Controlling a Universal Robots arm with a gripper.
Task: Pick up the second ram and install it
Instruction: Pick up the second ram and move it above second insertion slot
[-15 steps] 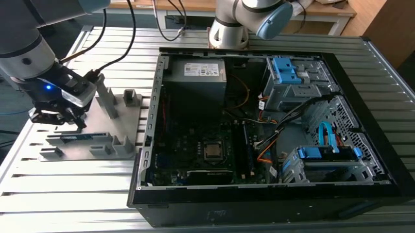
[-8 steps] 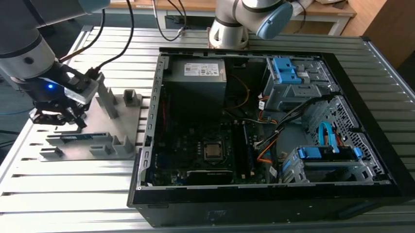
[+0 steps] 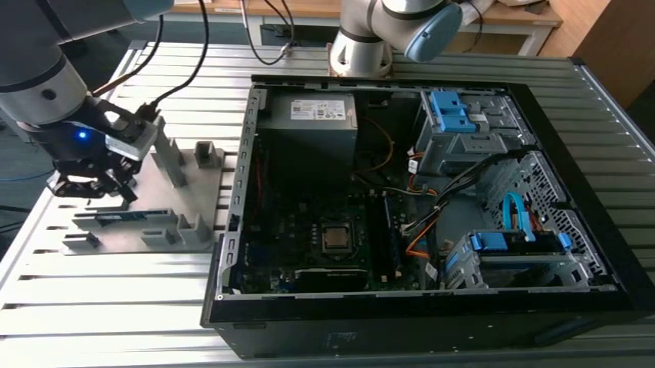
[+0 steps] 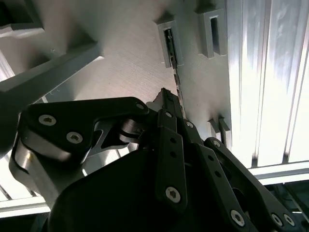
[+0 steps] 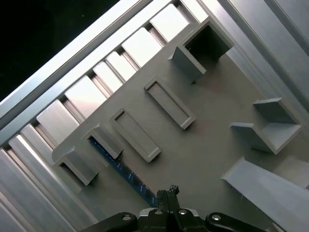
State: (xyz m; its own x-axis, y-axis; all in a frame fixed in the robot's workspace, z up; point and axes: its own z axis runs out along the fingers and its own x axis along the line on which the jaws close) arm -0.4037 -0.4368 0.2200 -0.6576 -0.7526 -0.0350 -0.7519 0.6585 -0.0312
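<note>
Slatted metal tabletop [image 3: 103,307]. Handling, by judgement: take second ram [image 3: 123,217] mid-length, square, lift straight out of holders [image 3: 156,232]. Count, from exterior view's left to right: gripper [image 3: 110,190], one, just over ram, shut on nothing; ram, one, on edge in grey fixture plate [image 3: 199,192], one; open computer case [image 3: 430,326], one, well apart.

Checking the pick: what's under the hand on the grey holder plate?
The long blue-green memory stick, standing on edge in the grey holder plate's brackets. The black hand is just over it, shut on nothing.
</note>
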